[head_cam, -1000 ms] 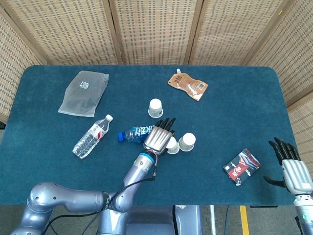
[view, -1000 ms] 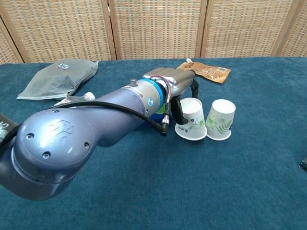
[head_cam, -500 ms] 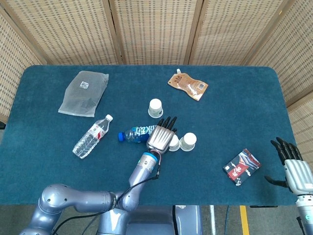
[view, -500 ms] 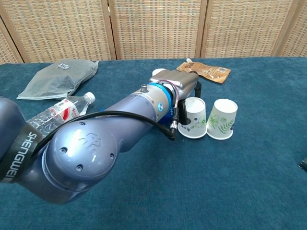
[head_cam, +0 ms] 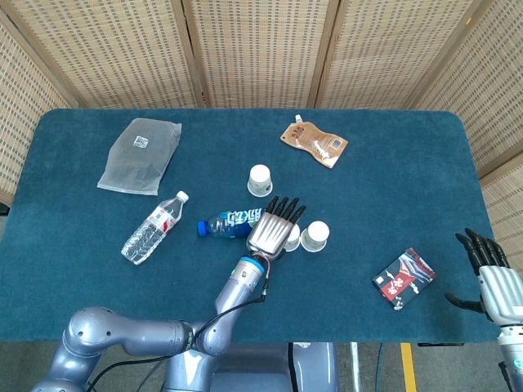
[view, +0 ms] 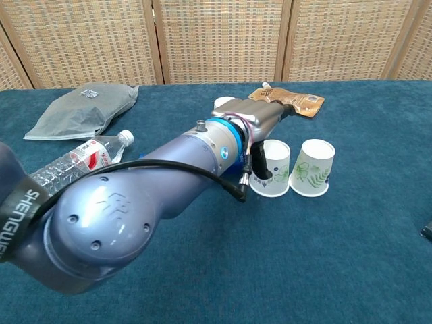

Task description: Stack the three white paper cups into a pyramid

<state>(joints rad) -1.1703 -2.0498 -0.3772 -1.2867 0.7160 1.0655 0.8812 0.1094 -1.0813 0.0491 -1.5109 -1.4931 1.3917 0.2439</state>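
A: Start near. Where is the left robot hand [head_cam: 274,224]?

B: Low over the middle of the surface [head_cam: 392,163], fingers stretched forward and spread, holding nothing that I can see. It sits just over the nearer of the two cups that stand side by side; in the chest view that cup [view: 273,169] pokes out from under the robot hand, rim down.

A: And its neighbour?

B: The second cup [head_cam: 315,236] stands touching or all but touching it, on the side toward the robot's right, also upside down. Those two look like the pyramid's base.

A: So the third?

B: The third cup [head_cam: 260,180] stands alone, farther back and slightly to the left of the fingertips, well apart from the pair. From the left robot hand it lies ahead and a little to the left, off the line the fingers point.

A: The right robot hand [head_cam: 493,273]?

B: Down at the near right edge, fingers apart and empty, well away from all three. The left is plainly nearer, so I judge the reach to the far cup falls to it.
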